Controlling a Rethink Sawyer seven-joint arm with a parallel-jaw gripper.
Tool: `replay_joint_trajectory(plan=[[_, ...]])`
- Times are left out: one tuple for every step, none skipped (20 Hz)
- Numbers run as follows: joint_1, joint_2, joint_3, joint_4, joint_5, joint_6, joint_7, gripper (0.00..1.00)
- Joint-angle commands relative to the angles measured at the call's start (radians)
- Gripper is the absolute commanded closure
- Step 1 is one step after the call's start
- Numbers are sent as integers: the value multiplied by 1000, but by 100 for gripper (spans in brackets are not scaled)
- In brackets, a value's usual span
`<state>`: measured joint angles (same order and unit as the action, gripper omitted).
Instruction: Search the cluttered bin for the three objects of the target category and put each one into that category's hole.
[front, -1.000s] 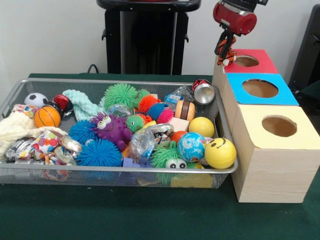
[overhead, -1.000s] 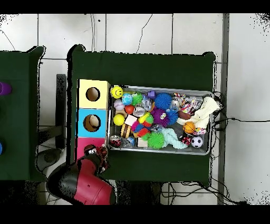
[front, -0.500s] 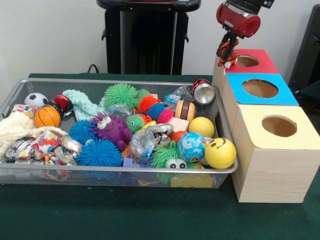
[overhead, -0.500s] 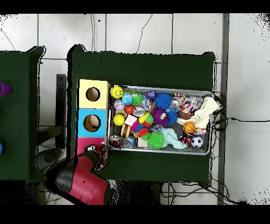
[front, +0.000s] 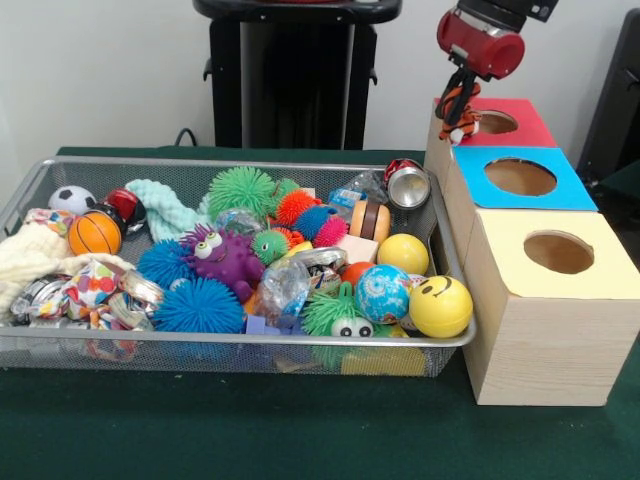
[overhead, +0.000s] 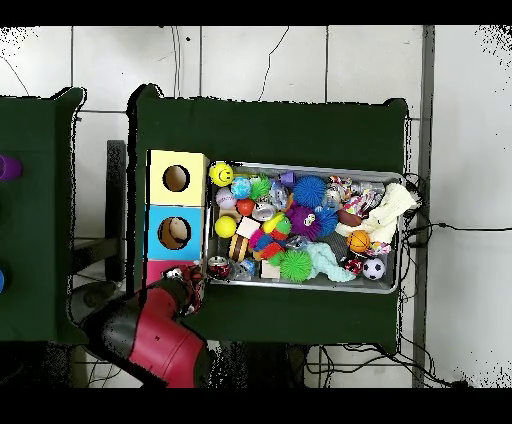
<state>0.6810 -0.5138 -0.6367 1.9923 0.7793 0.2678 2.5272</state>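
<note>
1. Seen clearly only from the front: gripper (front: 458, 112) clamped on a small orange-striped plush toy (front: 456, 108); from overhead, mostly hidden under the red arm (overhead: 150, 335).
2. Toy hanging in the claw, above the near-left edge of the red-topped box (front: 500, 122); red hole (front: 494, 122) just beside it, to the right.
3. Below and left of the claw: cluttered mesh bin (front: 230, 350) on green table cloth (front: 300, 430); tiled floor (overhead: 300, 60) around.
</note>
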Motion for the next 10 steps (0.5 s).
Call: replay_joint_trajectory(plan=[[19,76,60,-126,62,94,338,100],[23,79,56,-127,64,97,345,100],[31,86,52,-134,66,103,356,100],[42,94,46,-138,67,107,368,100],[52,102,40,-141,69,111,380,100],[68,113,28,-144,68,115,392,100],[76,118,24,-146,71,114,403,100],[90,127,9,-153,67,130,416,100],[104,136,-6,-160,64,146,430,100],[110,136,-11,-160,60,156,434,100]])
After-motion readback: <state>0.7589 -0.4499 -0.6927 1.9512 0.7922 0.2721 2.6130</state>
